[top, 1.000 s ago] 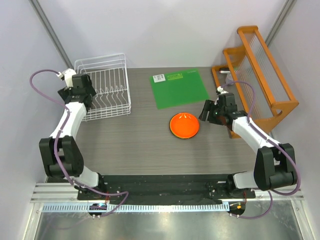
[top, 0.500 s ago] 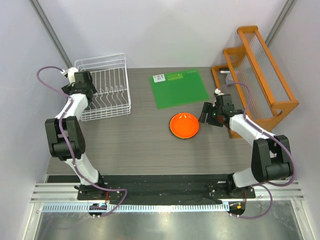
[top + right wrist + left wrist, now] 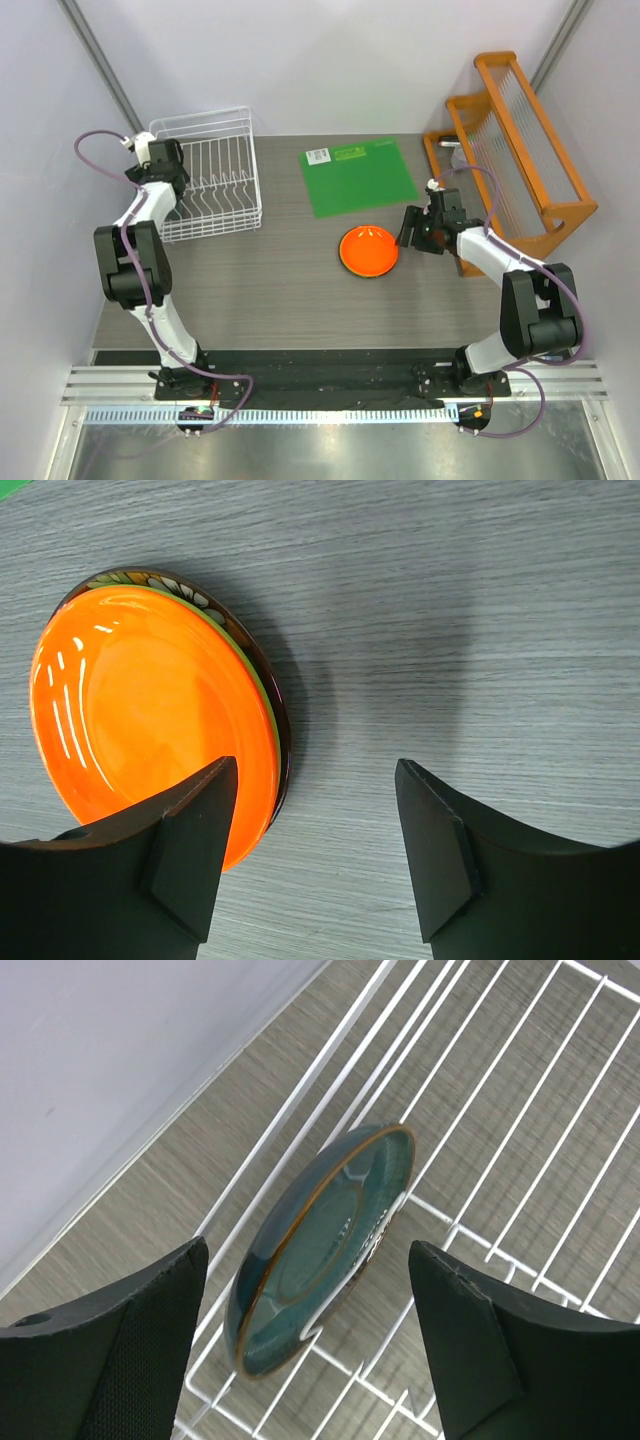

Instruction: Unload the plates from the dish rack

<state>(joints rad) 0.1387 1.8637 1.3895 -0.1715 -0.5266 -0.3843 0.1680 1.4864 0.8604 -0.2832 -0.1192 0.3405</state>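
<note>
Plates: four small round ones.
- one glossy orange plate (image 3: 150,720)
- one lime green plate (image 3: 270,725), only its edge showing
- one dark plate with a floral rim (image 3: 205,598)
- one dark teal glazed plate (image 3: 320,1250)

Racks: two.
- one white wire dish rack (image 3: 210,236)
- one orange wooden rack with clear slats (image 3: 520,150)

Mats: one flat green rectangular mat (image 3: 360,178).

Robot arms: two, the left arm (image 3: 135,250) and the right arm (image 3: 500,262).

Grippers: two, the left gripper (image 3: 305,1260) and the right gripper (image 3: 312,770), with two dark fingers each, four fingers in all.
</note>
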